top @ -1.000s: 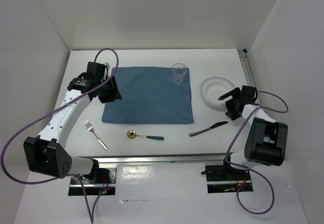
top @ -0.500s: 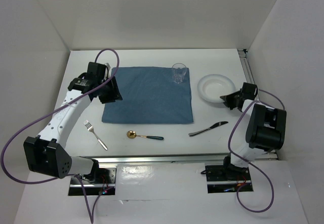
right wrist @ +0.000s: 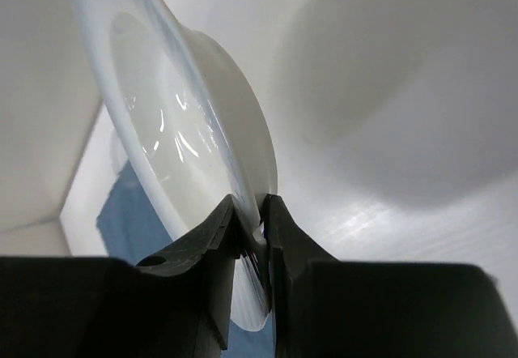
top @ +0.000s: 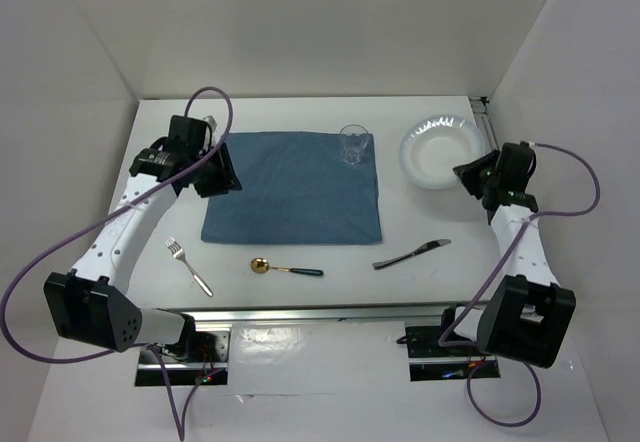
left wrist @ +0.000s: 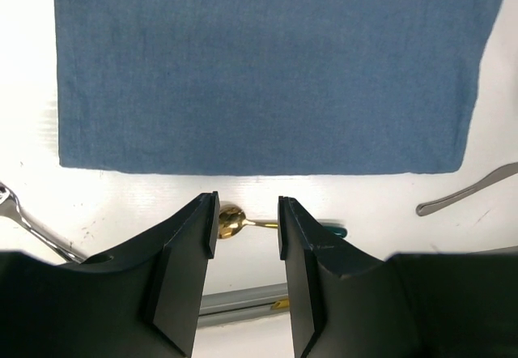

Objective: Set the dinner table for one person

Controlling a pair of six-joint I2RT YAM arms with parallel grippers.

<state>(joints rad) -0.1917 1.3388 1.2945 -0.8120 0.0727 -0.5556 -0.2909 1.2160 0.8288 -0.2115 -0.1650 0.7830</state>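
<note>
The dinner table [top: 300, 112] is the white top under everything. My right gripper [top: 470, 175] [right wrist: 252, 212] is shut on the near rim of a round white plate [top: 440, 150] [right wrist: 186, 131], holding it tilted and lifted at the far right. Hovering over the left edge of a blue cloth mat [top: 292, 187] [left wrist: 267, 66], my left gripper [top: 222, 174] [left wrist: 247, 216] is open with nothing between its fingers. A clear glass [top: 352, 145] stands on the mat's far right corner.
In front of the mat lie a fork [top: 188, 265] [left wrist: 24, 220] at the left, a gold spoon [top: 285, 267] [left wrist: 232, 220] with a dark handle in the middle, and a knife [top: 412, 254] [left wrist: 469, 196] at the right. White walls enclose the table.
My right gripper has shut on the plate's rim and raised it, tilted, toward the far right. The left arm has barely moved.
</note>
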